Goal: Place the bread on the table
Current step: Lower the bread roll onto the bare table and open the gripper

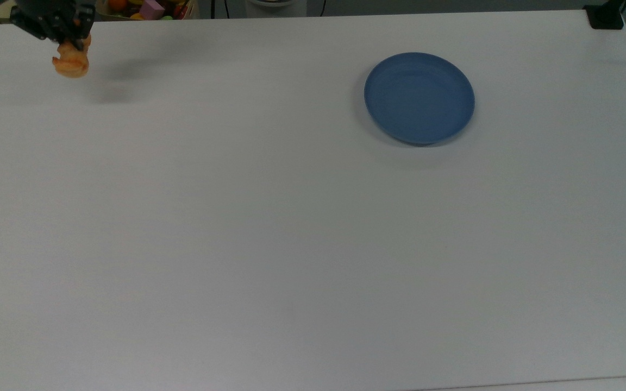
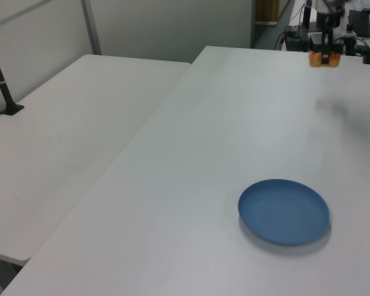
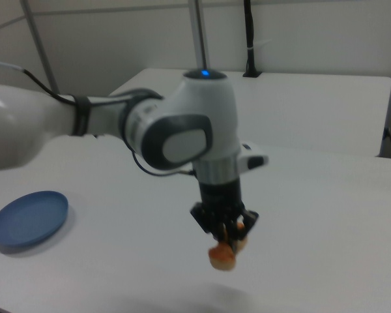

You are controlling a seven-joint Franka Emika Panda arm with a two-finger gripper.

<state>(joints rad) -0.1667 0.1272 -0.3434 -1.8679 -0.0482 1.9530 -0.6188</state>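
Note:
The bread [image 1: 71, 63], a small golden-orange roll, hangs above the white table [image 1: 291, 228] near its far-left corner in the top view. My gripper [image 1: 72, 46] is shut on the bread's middle, and a shadow lies on the table just to the right. In the left view the bread [image 2: 324, 59] hangs under the gripper [image 2: 324, 54] at the far right end of the table [image 2: 222, 142]. The right view has the arm reaching down with the gripper [image 3: 226, 236] pinching the bread [image 3: 223, 255] above the table [image 3: 326, 228].
An empty blue plate [image 1: 419, 98] sits on the table at the top view's right, far from the bread; it also lies low in the left view as the plate [image 2: 283, 211]. A box of colourful toys [image 1: 147, 7] stands beyond the far edge. A black post base [image 1: 606, 16] occupies the far-right corner.

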